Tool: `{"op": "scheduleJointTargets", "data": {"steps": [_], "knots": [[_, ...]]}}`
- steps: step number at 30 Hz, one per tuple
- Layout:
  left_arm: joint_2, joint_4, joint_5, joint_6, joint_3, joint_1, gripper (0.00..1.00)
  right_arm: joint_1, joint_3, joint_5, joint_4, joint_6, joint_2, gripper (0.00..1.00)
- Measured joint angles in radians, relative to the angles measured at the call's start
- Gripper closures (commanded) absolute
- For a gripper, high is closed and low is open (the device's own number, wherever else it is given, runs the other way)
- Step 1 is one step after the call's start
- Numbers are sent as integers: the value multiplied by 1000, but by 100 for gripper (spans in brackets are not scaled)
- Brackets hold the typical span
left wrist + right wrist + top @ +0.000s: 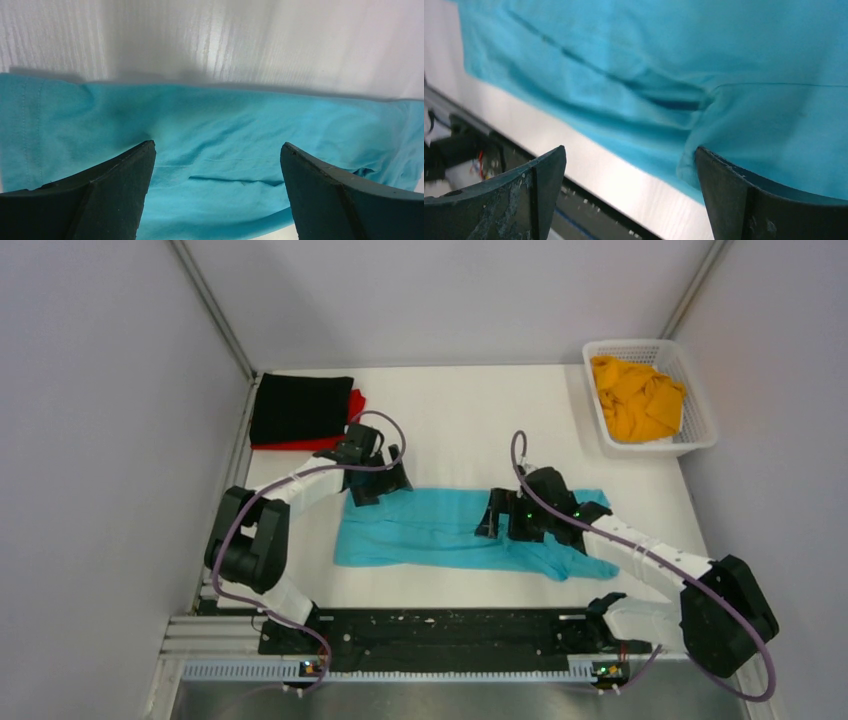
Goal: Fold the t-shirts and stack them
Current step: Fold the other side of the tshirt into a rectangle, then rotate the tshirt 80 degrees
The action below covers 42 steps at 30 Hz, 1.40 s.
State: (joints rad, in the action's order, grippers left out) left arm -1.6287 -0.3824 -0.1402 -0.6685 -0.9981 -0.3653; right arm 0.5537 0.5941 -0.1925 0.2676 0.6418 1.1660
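Observation:
The turquoise t-shirt (440, 530) lies folded into a long strip across the middle of the table, with a sleeve end at the near right. My left gripper (385, 483) hovers open over its far left corner; the cloth (215, 135) fills that wrist view between the spread fingers. My right gripper (497, 514) is open over the shirt's middle; its wrist view shows the shirt's near edge (664, 95) and bare table between the fingers. The black t-shirt (300, 408) lies folded on the red one (352, 405) at the far left. The orange-yellow t-shirt (636, 398) is crumpled in the basket.
The white mesh basket (700, 436) stands at the far right corner. The black mounting rail (430, 628) runs along the near edge of the table. Grey walls close in the left, back and right sides.

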Motion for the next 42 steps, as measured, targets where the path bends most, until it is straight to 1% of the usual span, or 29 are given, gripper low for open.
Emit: {"op": "scheduleJointTargets", "data": {"steps": [4, 7, 9, 13, 16, 19, 22, 24, 26, 27, 28, 29, 30, 31, 32, 34, 37, 40, 42], "knots": [[-4, -16, 7, 6, 0, 13, 1, 118, 0, -115, 21, -19, -10, 1], [-4, -21, 11, 7, 0, 19, 1, 168, 0, -164, 44, -29, -49, 1], [-4, -23, 15, 9, 0, 20, 1, 170, 0, -129, 63, -34, -95, 1], [-4, -24, 13, 10, 0, 19, 1, 161, 18, 37, 108, -20, -184, 1], [-3, -21, -11, 9, 0, 19, 1, 101, 19, 129, 141, 39, -209, 1], [2, -1, -31, 8, 9, 9, 1, -16, -47, 192, 143, 116, -244, 1], [8, 25, -47, 7, 35, -8, 1, -99, -146, 216, 138, 171, -264, 1], [7, 35, -50, 0, 60, -16, 1, -150, -210, 211, 119, 199, -248, 1], [9, 46, -51, -16, 84, -18, 1, -187, -210, 199, 63, 216, -227, 1], [33, 75, -40, -38, 114, -18, 1, -246, -176, 177, -32, 235, -108, 1], [34, 76, -39, -39, 116, -18, 1, -249, -172, 175, -41, 237, -100, 1], [46, 89, -32, -50, 131, -22, 1, -263, -150, 166, -53, 241, -51, 1], [63, 100, -27, -64, 150, -26, 1, -275, -108, 163, -74, 242, 22, 1], [92, 115, -15, -79, 183, -34, 1, -285, -26, 159, -87, 240, 127, 1], [116, 119, -11, -93, 208, -44, 1, -288, 21, 158, -109, 236, 187, 1], [167, 137, -12, -129, 261, -74, 1, -294, 195, 139, -134, 212, 383, 1], [222, 166, -21, -197, 320, -157, 1, -296, 511, 89, -159, 149, 671, 1], [221, 188, -16, -266, 325, -249, 1, -296, 810, 23, -140, 63, 894, 1], [211, 208, -8, -307, 324, -299, 1, -296, 1042, -26, -105, -13, 1049, 1]]}}
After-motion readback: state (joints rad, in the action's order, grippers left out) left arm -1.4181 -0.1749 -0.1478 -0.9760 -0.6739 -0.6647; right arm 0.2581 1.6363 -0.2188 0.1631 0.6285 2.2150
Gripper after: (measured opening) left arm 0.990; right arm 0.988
